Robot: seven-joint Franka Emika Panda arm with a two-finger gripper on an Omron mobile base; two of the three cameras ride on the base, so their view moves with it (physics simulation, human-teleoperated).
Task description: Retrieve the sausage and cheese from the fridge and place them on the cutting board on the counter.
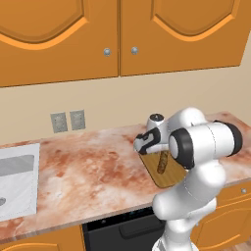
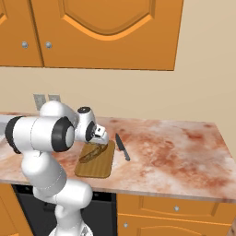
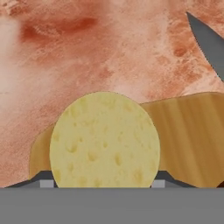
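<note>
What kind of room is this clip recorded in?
A simulated home kitchen, it seems. A marbled stone counter runs below orange wooden wall cabinets, with a sink set in at the left. A cutting board carrying a sausage lies beside a knife.

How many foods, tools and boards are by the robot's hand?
Foods: 2, a reddish-brown sausage and a round pale-yellow cheese
Tools: 1, a dark-handled knife
Boards: 1, a tan wooden cutting board
Total: 4
</note>
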